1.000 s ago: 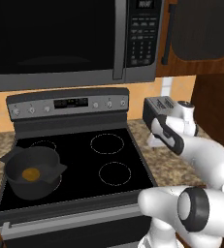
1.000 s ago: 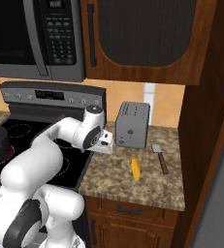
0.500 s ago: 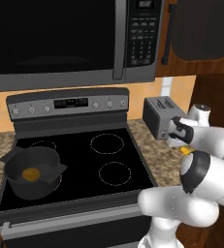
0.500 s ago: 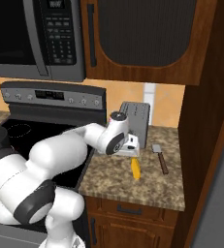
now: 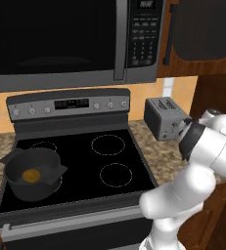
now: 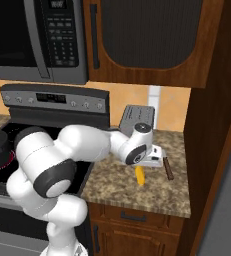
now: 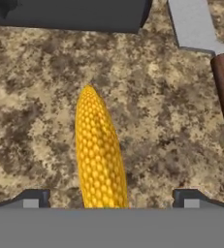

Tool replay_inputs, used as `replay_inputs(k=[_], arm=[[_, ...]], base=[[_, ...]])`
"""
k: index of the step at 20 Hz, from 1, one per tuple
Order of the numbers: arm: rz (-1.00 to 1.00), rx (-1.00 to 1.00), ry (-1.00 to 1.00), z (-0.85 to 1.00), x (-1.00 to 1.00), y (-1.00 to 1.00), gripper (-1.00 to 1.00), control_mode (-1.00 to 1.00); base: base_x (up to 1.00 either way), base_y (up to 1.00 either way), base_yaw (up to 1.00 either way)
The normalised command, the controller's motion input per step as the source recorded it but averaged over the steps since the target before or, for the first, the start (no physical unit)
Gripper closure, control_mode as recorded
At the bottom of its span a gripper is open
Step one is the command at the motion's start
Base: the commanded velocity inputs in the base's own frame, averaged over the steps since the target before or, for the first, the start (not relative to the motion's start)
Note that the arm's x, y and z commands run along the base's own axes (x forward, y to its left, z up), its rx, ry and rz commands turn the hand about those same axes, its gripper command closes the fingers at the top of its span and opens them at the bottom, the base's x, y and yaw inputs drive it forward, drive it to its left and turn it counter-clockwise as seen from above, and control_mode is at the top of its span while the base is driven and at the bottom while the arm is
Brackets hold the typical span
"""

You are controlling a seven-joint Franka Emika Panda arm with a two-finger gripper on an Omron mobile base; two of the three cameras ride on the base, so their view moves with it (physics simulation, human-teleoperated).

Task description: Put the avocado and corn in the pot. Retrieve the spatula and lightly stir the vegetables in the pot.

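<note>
Yellow corn [image 7: 100, 155] lies on the table [image 7: 36, 111] directly below the claw [image 7: 108, 196], between its spread tips, spatula [image 7: 210, 43] off beside, pot [image 5: 32, 173] well apart on the stove; an off-centre squeeze could roll the cob away.

the speckled brown stone desk [image 6: 177, 192] carries a toaster [image 6: 137, 119] at its back edge, by the stove. the corn [image 7: 99, 155] lies flat mid-desk, toward the front edge. the spatula [image 7: 208, 43] lies just beside the corn, apart from it, toward the desk's right edge.
</note>
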Motion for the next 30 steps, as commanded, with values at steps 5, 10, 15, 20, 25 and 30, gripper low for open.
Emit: replay_inputs(k=[5, 10, 15, 20, 25, 30], arm=[[0.0, 0.0, 0.07, -0.28, 0.12, -0.08, -1.0, -1.0], [0.0, 0.01, 0.09, -0.24, 0.04, 0.24, -1.0, -1.0], [0.0, 0.0, 0.08, -0.27, 0.35, 0.14, -1.0, -1.0], [0.01, 0.0, 0.03, -0.33, 0.49, 0.0, -1.0, -1.0], [0.0, 0.0, -0.02, -0.16, -0.1, 0.0, 1.0, -1.0], [0.0, -0.01, -0.28, 0.12, -0.69, 0.06, 1.0, -1.0]], base=[[0.0, 0.0, 0.0], [0.0, 0.0, 0.0], [0.0, 0.0, 0.0], [0.0, 0.0, 0.0], [0.0, 0.0, 0.0], [0.0, 0.0, 0.0]])
